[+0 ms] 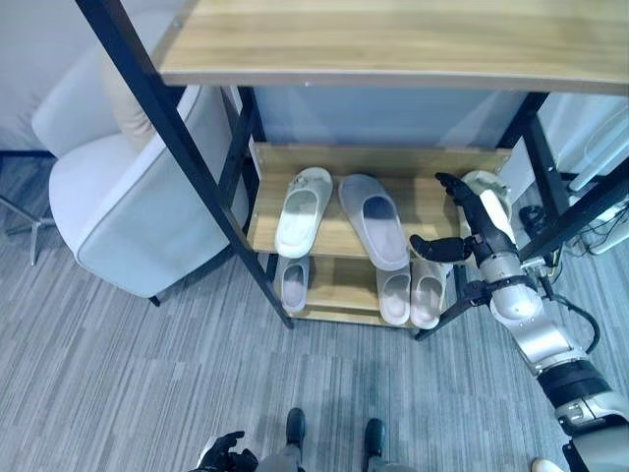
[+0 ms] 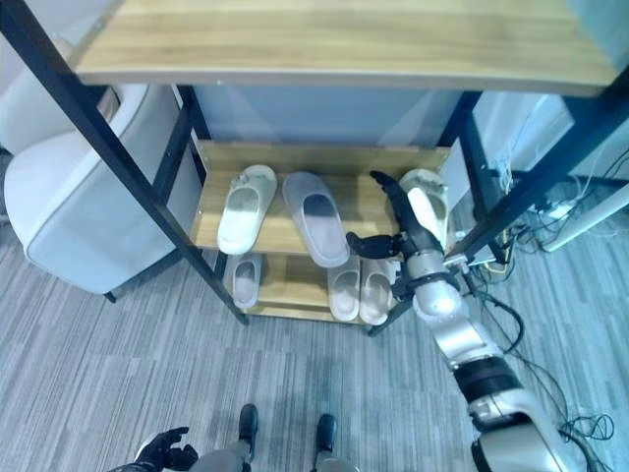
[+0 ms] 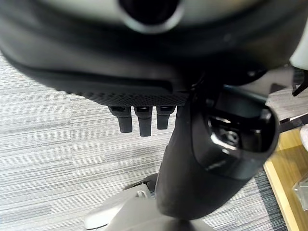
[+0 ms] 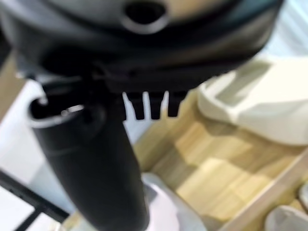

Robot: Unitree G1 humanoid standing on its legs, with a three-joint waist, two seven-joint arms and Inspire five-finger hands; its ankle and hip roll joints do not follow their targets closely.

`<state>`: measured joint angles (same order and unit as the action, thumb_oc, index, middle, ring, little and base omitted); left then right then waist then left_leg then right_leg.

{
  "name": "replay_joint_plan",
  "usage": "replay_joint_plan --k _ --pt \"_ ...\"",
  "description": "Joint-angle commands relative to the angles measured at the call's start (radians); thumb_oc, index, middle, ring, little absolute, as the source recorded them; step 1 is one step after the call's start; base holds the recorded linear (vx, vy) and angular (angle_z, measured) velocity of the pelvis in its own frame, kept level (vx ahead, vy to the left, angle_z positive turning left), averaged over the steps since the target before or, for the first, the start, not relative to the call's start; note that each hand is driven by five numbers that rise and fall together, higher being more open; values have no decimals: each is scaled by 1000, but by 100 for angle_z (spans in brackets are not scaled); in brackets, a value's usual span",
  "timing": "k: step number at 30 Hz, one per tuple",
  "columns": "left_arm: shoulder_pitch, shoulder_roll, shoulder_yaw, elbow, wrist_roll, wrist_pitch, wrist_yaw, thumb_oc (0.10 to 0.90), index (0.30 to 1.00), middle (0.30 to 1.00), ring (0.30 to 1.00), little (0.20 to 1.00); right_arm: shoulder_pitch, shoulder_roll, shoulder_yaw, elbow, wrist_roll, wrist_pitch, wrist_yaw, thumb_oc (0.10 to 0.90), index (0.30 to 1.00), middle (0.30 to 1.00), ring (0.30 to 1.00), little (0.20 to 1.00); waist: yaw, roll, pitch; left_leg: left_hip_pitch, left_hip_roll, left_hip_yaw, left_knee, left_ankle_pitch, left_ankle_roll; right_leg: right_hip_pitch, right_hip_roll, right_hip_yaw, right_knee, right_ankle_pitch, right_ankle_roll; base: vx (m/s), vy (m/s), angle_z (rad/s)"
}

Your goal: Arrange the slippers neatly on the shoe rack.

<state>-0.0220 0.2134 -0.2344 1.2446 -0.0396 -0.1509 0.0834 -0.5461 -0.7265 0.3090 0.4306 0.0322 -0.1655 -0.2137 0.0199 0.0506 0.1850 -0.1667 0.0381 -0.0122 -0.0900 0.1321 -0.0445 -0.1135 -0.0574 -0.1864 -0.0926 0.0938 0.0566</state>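
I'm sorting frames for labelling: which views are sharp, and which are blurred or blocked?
Both eye views are sharp: slippers and rack read clearly. In the right wrist view the right hand and a slipper are soft. In the left wrist view the left hand blocks much of the carpet.

The right robot hand [image 1: 470, 221] partly hides a cream slipper [image 2: 425, 197].

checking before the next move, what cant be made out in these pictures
- Cream slipper at the middle shelf's right end: partly covered by the right hand in both eye views.
- Lower-shelf slippers: their far ends are hidden under the middle shelf.
- Left hand: cut by the bottom edge in the left eye view.
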Motion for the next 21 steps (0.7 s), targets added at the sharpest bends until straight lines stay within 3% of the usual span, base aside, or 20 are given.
replay_joint_plan --k 1,8,10,21 --pt "-44 -15 -96 51 -19 -25 5 800 900 900 900 900 -190 -45 -31 -32 47 -103 -53 800 900 900 900 900 22 -56 -1 26 -34 50 3 -103 -1 2 -25 50 5 -99 70 0 0 0" --pt "-54 -17 -123 41 -24 -37 9 800 900 900 900 900 -298 -77 7 28 66 -98 -76 800 900 900 900 900 40 -67 12 -5 -35 48 3 -96 -6 -29 -31 48 5 -92 72 24 2 1" --pt "-47 -17 -86 57 -95 -35 0 800 900 900 900 900 -329 -77 25 67 116 -98 -55 800 900 900 900 900 51 -75 18 -18 -35 43 3 -92 -8 -39 -30 46 5 -90 72 20 -6 0" --pt "-62 2 -65 59 -169 -51 7 800 900 900 900 900 -406 -97 82 163 192 -101 -34 800 900 900 900 900 73 -96 50 -61 -36 26 3 -81 -17 -69 -31 30 5 -86 72 11 -3 2"
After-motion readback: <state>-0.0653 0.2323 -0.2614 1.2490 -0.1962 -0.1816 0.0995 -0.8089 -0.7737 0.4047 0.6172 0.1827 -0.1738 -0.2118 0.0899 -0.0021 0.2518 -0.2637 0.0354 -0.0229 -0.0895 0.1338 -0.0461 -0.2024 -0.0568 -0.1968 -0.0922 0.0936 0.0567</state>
